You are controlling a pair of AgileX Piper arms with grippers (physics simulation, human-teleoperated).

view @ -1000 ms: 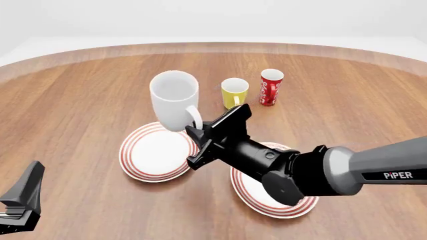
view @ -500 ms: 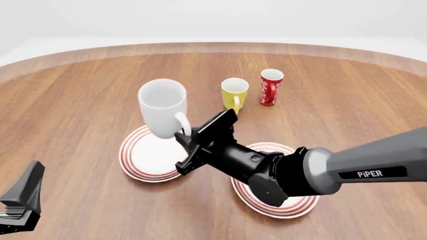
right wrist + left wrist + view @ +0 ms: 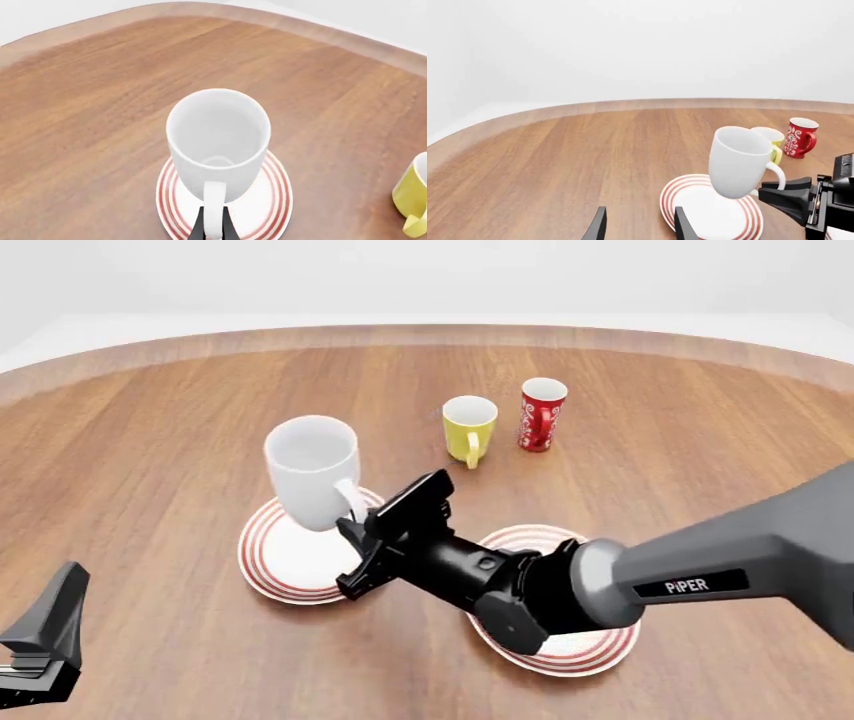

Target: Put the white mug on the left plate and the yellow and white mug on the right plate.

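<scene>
The white mug (image 3: 310, 472) hangs slightly tilted just above the left plate (image 3: 260, 560), held by its handle. My right gripper (image 3: 358, 518) is shut on that handle; in the right wrist view its fingers (image 3: 200, 227) pinch the loop below the white mug (image 3: 217, 135). The yellow and white mug (image 3: 469, 425) stands upright on the table further back. My right arm partly covers the right plate (image 3: 587, 655). My left gripper (image 3: 639, 227) is open with nothing between its fingers, low at the front left (image 3: 47, 635), away from the white mug (image 3: 737, 162).
A slim red cup with white markings (image 3: 541, 414) stands just right of the yellow mug. The wooden table's far edge (image 3: 427, 332) runs straight across the back. My right arm lies diagonally over the right plate.
My right gripper has carried the white mug leftward and lower, from beside the left plate's back edge to over it. The left arm has not moved.
</scene>
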